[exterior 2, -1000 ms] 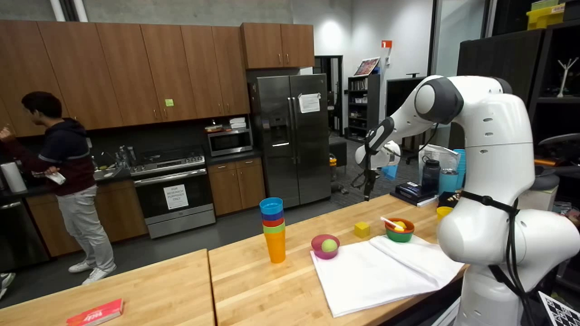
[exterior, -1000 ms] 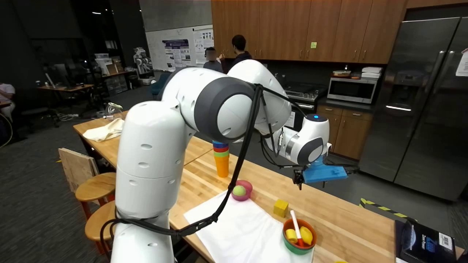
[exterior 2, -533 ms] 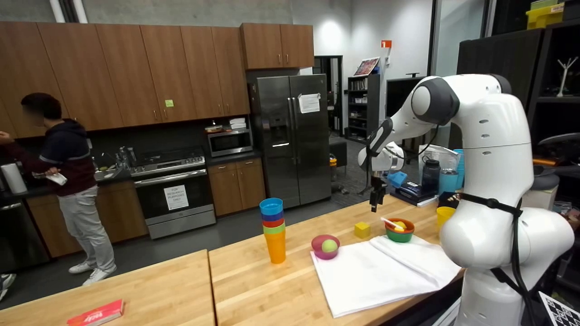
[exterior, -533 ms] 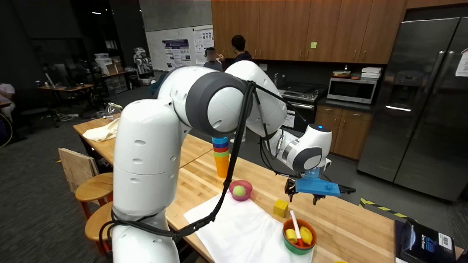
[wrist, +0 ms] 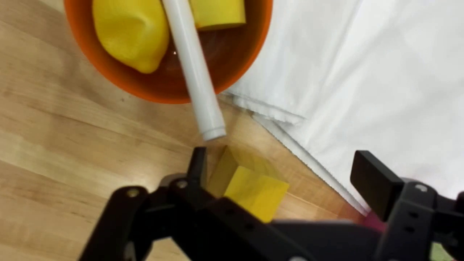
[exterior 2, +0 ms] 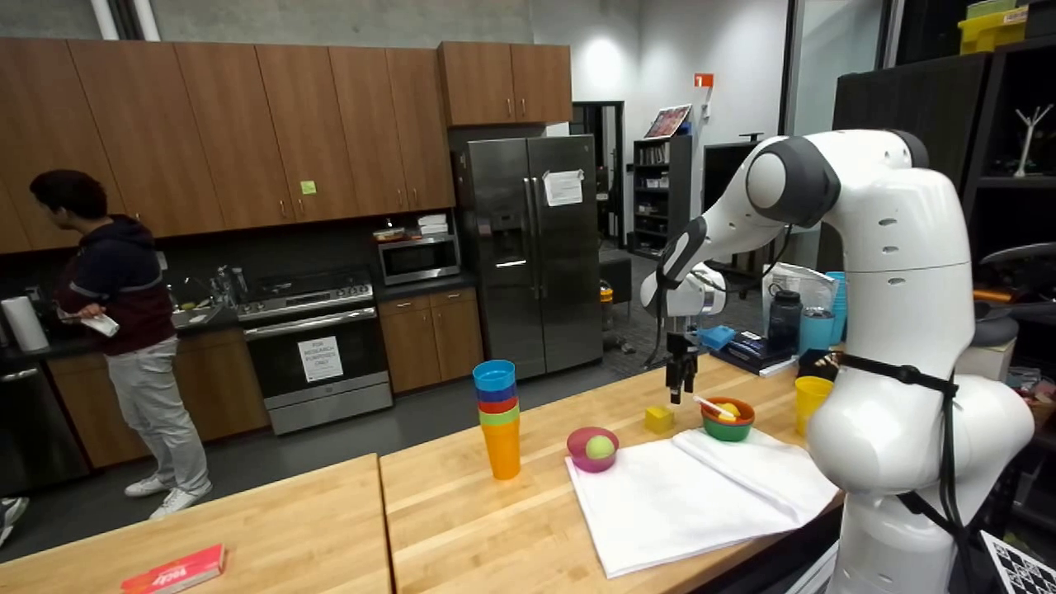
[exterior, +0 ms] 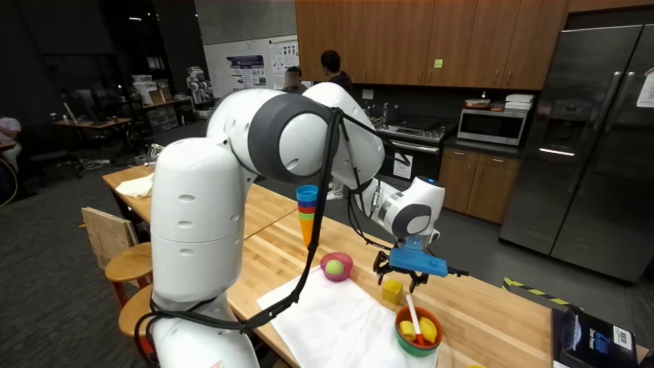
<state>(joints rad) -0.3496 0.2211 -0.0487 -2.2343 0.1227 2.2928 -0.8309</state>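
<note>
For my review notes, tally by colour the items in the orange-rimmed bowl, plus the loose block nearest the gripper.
Yellow: 3 (block nearest the open gripper, lemon-shaped piece, cylinder)
White with a red end: 1 (stick-like tool leaning out of the bowl)
Total: 4

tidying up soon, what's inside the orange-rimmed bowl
The orange-rimmed bowl holds a lemon, a yellow cylinder and a white-handled utensil, red at its lower end. Anything beneath them is covered.
</note>
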